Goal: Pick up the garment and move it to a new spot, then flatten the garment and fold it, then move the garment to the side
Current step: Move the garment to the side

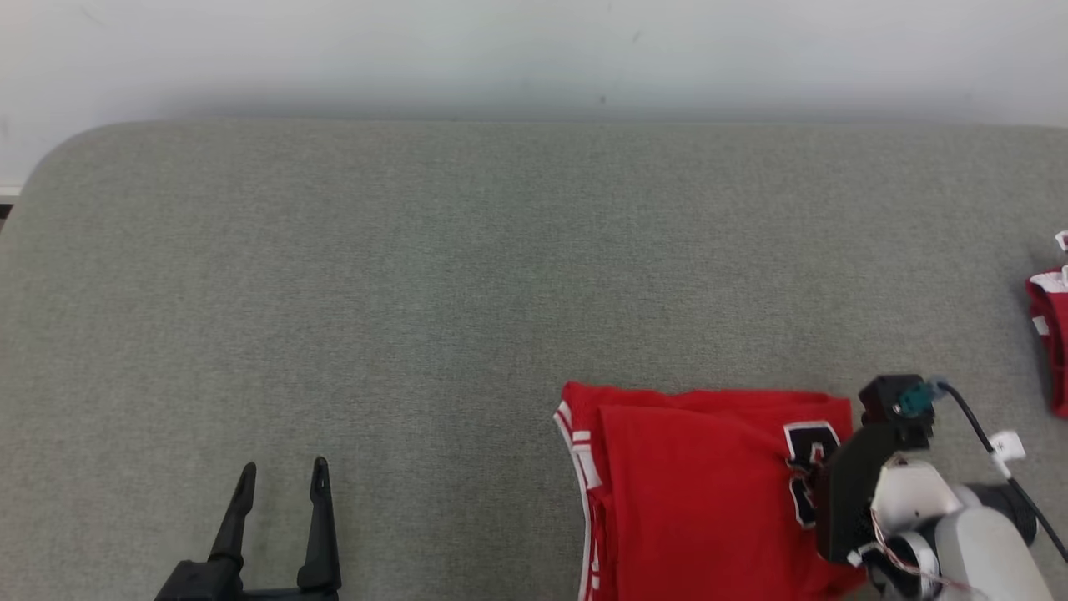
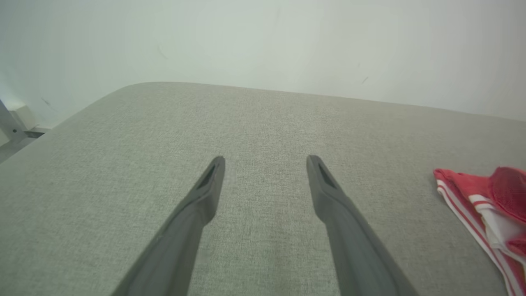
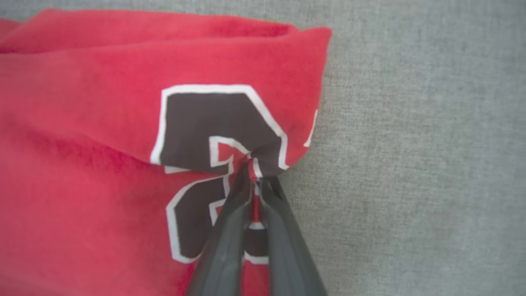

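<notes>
Pinching garment [image 1: 692, 484] at its right edge with right hand [image 3: 254, 174], jaws closed tight on a bunched fold through the black numeral [image 3: 213, 123]; reads as a grip for dragging or lifting, so probably the last step, shifting it to the side; lying folded into a compact red rectangle at lower right of counter [image 1: 417, 250], striped trim [image 1: 581, 459] along its left edge; gripping the right edge makes sense for a rightward pull, letting the stack trail flat instead of bulldozing it; parking left hand [image 1: 282, 476] wide open and empty at lower left over bare counter, well apart from garment, out of the way; noting second red cloth [image 1: 1053, 334] at far right, apart from garment; risking layers sliding open under a single-point pinch; suggest slow, low drag.
</notes>
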Tool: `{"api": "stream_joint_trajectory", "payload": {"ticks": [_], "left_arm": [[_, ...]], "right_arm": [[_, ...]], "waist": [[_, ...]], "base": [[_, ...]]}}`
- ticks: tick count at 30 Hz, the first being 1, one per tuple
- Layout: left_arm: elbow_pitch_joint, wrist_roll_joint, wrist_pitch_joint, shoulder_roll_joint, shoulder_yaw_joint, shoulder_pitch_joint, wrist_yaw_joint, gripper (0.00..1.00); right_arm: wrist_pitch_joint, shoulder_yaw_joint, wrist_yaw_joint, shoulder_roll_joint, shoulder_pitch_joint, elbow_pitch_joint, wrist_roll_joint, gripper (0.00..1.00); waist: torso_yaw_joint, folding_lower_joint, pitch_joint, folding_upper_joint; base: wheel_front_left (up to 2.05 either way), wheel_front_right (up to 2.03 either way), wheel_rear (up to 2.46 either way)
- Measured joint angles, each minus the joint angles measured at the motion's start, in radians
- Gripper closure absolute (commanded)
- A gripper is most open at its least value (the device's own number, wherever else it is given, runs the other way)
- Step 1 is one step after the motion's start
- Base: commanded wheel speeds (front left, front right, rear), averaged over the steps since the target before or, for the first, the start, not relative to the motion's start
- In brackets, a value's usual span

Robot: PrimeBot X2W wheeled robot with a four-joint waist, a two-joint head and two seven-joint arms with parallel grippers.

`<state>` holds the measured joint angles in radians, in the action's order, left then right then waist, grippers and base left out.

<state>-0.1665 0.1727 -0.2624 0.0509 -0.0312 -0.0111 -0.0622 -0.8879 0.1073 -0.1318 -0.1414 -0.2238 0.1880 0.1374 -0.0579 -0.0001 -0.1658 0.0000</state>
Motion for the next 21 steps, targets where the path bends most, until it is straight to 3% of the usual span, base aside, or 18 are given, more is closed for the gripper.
{"api": "stream_joint_trajectory", "payload": {"ticks": [10,21], "left_arm": [[0.069,0.006,0.0,0.0,0.002,-0.024,0.001,0.0],[0.082,0.013,0.0,-0.001,-0.028,-0.066,-0.009,0.0]], "right_arm": [[-0.047,-0.174,0.0,-0.147,-0.292,-0.018,0.074,1.0],[-0.169,-0.114,0.0,-0.261,-0.493,-0.032,0.094,1.0]], "waist": [[0.073,0.0002,-0.025,0.0001],[0.163,0.0003,-0.084,0.0001]], "base": [[0.0,0.0,0.0],[0.0,0.0,0.0]]}}
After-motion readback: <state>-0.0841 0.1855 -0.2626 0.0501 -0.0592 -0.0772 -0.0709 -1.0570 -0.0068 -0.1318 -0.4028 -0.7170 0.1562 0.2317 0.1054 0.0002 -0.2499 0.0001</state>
